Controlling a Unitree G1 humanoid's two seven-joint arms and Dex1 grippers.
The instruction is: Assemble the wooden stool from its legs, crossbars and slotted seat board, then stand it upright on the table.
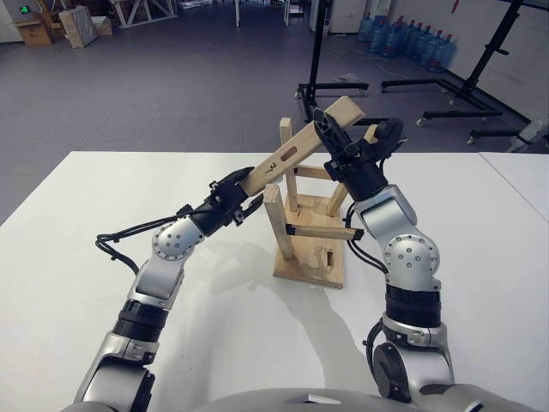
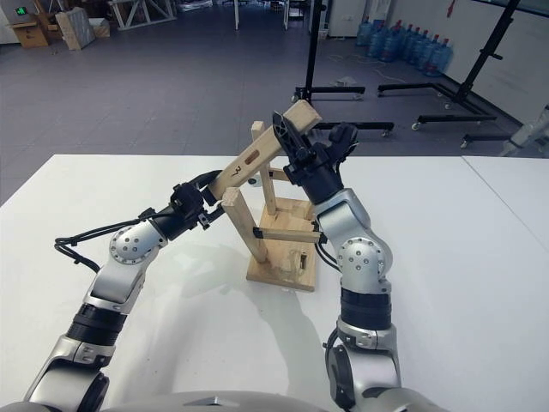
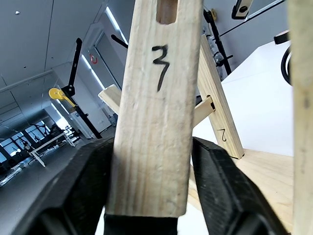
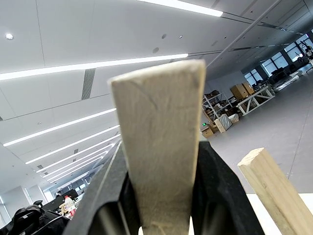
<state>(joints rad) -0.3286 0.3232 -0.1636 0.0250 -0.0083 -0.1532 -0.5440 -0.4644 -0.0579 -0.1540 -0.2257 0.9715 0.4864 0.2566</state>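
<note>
Wooden leg [image 1: 290, 154] gripped at both ends, slanted over the half-built stool [image 1: 278, 225].
Left gripper [image 1: 244, 192] clamps its 8 o'clock end, right gripper [image 1: 331, 137] its 2 o'clock end; seat board [image 1: 310, 268] lies flat on the white table [image 1: 86, 223].

The right gripper [image 4: 161, 198] is clamped on a pale wooden leg [image 4: 159, 147]; its black fingers [image 4: 219, 196] press against the leg's two sides; the leg's cut end rises above them, with faint scratches on its face; beside it, apart, the tilted end of a second leg [image 4: 274, 191] comes up from the lower corner; behind are a white ceiling [image 4: 58, 34] with long light strips [image 4: 98, 66], stacked boxes [image 4: 242, 90] and windows [image 4: 293, 49].
</note>
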